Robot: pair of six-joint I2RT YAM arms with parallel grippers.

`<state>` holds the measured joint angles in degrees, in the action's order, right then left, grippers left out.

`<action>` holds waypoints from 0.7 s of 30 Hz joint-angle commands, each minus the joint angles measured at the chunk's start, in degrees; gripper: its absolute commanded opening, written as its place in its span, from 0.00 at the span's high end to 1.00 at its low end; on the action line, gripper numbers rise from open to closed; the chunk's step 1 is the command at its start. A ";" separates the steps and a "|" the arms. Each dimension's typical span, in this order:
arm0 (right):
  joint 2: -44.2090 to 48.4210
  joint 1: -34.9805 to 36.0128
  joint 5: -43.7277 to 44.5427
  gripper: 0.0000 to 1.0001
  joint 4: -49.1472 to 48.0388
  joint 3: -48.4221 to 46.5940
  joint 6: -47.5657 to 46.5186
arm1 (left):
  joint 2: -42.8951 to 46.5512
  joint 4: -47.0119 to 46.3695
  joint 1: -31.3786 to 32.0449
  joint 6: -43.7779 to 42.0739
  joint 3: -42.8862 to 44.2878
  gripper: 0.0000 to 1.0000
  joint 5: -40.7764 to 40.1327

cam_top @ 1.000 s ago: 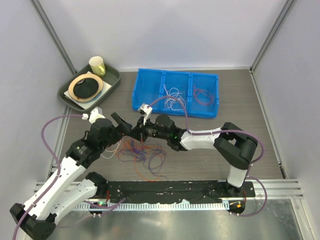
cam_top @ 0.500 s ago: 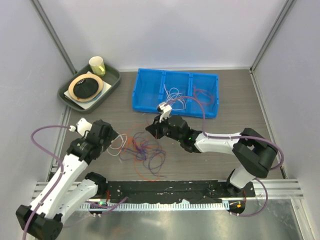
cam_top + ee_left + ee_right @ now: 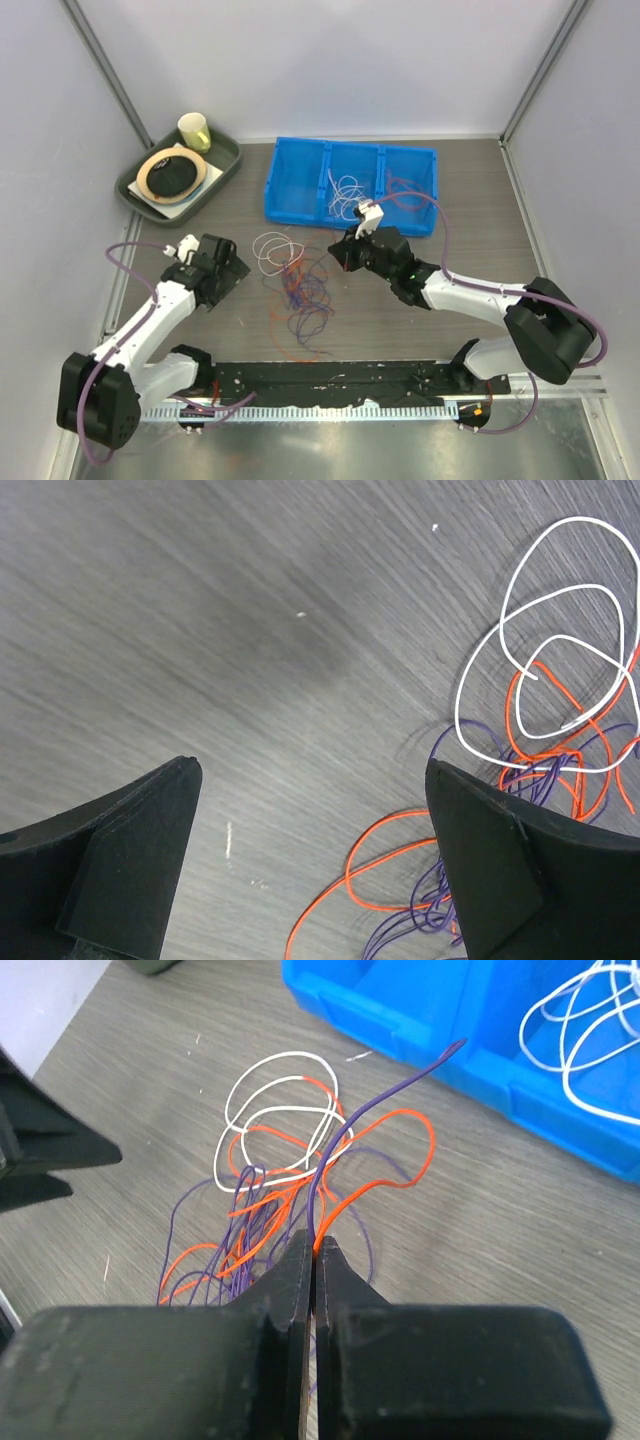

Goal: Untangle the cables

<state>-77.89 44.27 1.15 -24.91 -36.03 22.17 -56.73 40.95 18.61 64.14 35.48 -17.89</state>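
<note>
A tangle of orange and purple cables [image 3: 303, 292] lies on the table between the arms, with a white loop [image 3: 275, 250] at its back left. My right gripper [image 3: 345, 250] is shut on a purple cable [image 3: 330, 1165] and an orange cable [image 3: 428, 1150] that lead down into the tangle. The right wrist view also shows the white loop [image 3: 290, 1055]. My left gripper [image 3: 226, 266] is open and empty just left of the tangle. Its wrist view shows its gripper [image 3: 312, 768] above bare table, with the white loop [image 3: 578, 520] and orange strands [image 3: 390, 820] to the right.
A blue three-part bin [image 3: 300, 185] stands behind the tangle, with white cables [image 3: 348, 190] in its middle part and reddish ones [image 3: 405, 190] in its right part. A dark tray [image 3: 222, 165] with a cup [image 3: 194, 130] and a ring sits at the back left. A black rail [image 3: 340, 375] runs along the near edge.
The two grippers have moved apart: the right one right and back toward the bin, shut on its cables, the left one out to the left. The white loop now lies free.
</note>
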 commanded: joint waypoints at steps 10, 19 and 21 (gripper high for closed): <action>-0.42 0.29 -2.55 0.99 0.73 0.00 -2.05 | -25.51 -16.86 -1.65 -6.92 11.53 0.05 7.60; 0.80 0.29 -1.41 0.99 1.61 0.52 -1.96 | -35.02 -21.00 -1.74 -8.24 16.37 0.19 8.48; 1.07 0.29 -1.41 0.99 1.97 0.52 -1.96 | -37.66 -20.74 -1.74 -8.33 17.68 0.27 8.93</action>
<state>-78.13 44.29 -1.04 -22.20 -35.55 20.88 -90.89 22.52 17.17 57.06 50.50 -10.02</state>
